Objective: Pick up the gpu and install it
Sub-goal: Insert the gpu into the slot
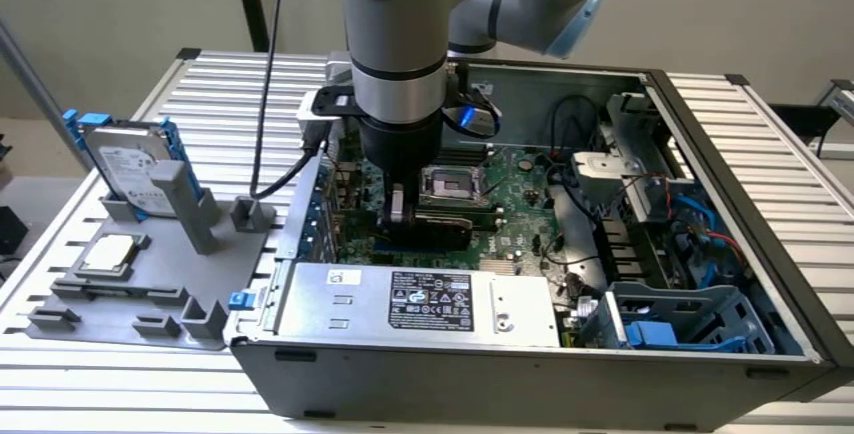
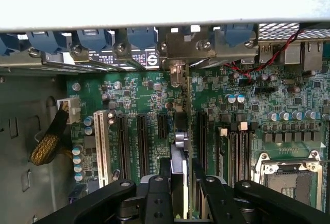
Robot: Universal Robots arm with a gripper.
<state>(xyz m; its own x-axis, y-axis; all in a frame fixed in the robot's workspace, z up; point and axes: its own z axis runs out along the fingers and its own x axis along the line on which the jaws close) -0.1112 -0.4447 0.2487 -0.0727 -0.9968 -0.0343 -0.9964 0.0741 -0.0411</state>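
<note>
Over the motherboard point(image 2: 154, 100) near the case's rear wall, the gripper point(image 2: 179, 182) clamped the gpu point(image 2: 179, 152) edge-on, so seating well likely needed squareness with the slot point(image 2: 178, 121).

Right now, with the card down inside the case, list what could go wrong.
1. The gripper holds the gpu edge-on over the motherboard. Several slots lie side by side, so it might seat in the wrong one or off-line.
2. The bracket end nears the rear wall; it could catch there.
3. The empty CPU socket sits close beside the gripper; a sideways slip could hit it.
</note>
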